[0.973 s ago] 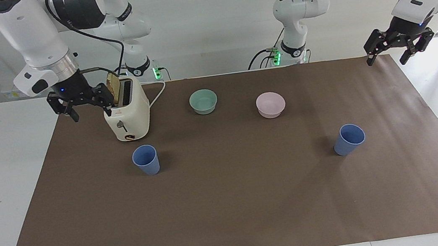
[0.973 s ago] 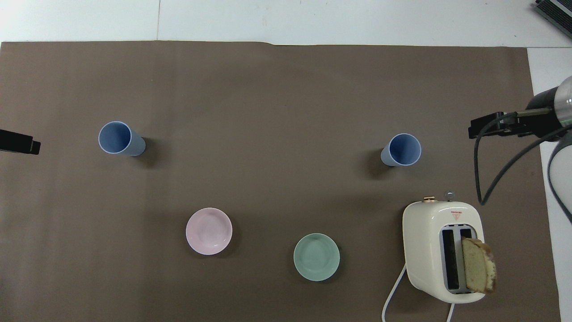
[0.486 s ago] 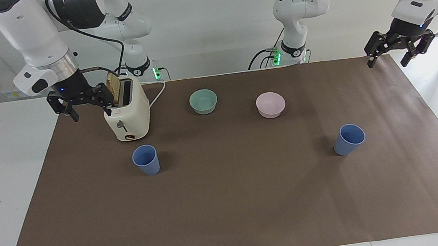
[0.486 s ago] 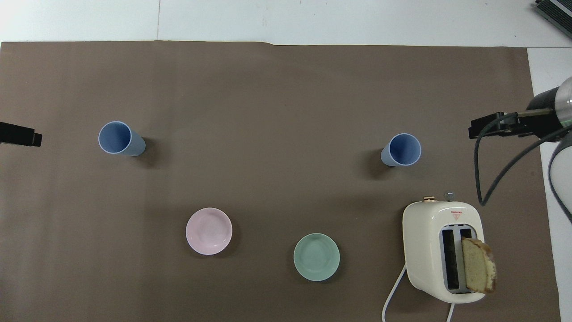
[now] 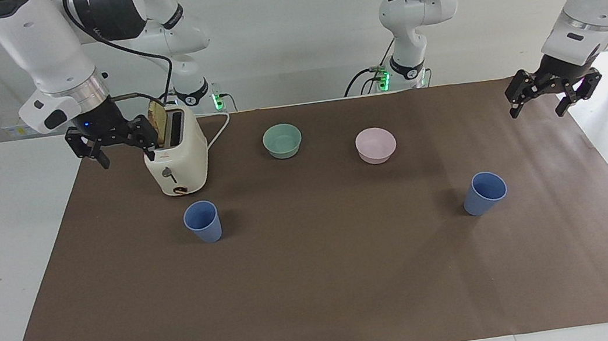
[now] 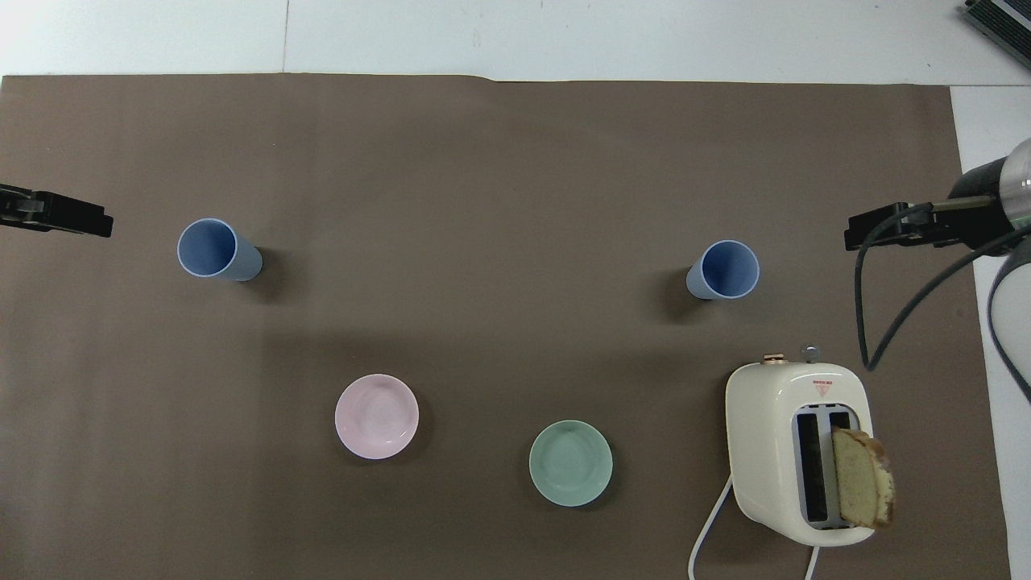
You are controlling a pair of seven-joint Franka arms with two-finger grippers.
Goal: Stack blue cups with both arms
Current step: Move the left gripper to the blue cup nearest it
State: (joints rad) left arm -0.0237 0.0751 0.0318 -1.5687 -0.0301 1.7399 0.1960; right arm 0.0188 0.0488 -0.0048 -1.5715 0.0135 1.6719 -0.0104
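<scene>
Both tools, left [image 5: 549, 97] and right [image 5: 113, 146], wide open, empty, airborne.

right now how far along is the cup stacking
Nothing is stacked yet. Both blue cups stand upright and apart on the mat: one near the toaster, the other toward the left arm's end. In hand: nothing; the left pincer hangs open over the mat's edge, the right pincer open beside the toaster. Left: grasping, lifting, nesting.
</scene>
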